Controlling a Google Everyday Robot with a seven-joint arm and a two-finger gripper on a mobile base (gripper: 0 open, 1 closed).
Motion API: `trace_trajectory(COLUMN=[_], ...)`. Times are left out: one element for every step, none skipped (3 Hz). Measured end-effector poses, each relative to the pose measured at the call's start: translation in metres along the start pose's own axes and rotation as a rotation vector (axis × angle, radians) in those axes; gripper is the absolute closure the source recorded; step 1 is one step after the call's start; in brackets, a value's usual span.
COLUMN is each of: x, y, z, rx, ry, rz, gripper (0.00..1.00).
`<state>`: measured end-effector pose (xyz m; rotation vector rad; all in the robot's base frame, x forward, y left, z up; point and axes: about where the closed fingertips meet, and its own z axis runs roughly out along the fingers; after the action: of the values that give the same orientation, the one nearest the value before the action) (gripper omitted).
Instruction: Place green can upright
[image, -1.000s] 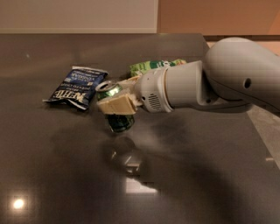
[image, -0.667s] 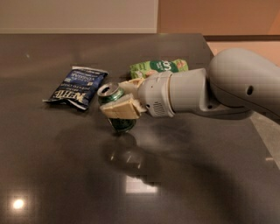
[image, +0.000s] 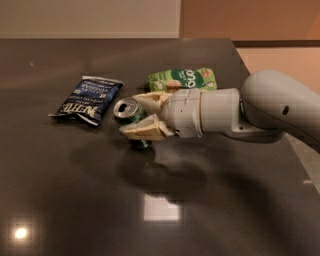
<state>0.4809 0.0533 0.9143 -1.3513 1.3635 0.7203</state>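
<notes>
REMOTE DESK: I watch the tool reach in from the right of the frame, low over the dark counter. Its two cream fingers are clamped on the can. One finger runs behind the can's far side and the other across its near side, so the can is pinched across its body between their tips.

The can leans rather than stands. Its silver top faces up and away from the wrist, and a patch of its dark green base shows below the near finger. I cannot tell whether that base touches the counter or hangs just above it. A soft shadow spreads on the counter directly beneath the tool.

Past the fingertips, on the side away from the wrist, a blue bag lies flat, near the can but apart from it. Behind the tool, toward the counter's far edge, a green bag lies flat just beside the far finger.

The grey arm carries the tool from the right, with its thick pale wrist held roughly horizontal. Nearer the camera than the tool, two bright patches of reflected light gleam on the counter's glossy surface.
</notes>
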Motion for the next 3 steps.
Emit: trace_trajectory(x=[0.005, 0.008, 0.01], y=[-0.008, -0.017, -0.025], z=[-0.002, -0.004, -0.005], rx=[-0.015, -0.018, -0.013], ry=[-0.066, -0.111, -0.13], rz=[-0.021, 0.004, 0.06], gripper=[1.0, 1.0, 1.0])
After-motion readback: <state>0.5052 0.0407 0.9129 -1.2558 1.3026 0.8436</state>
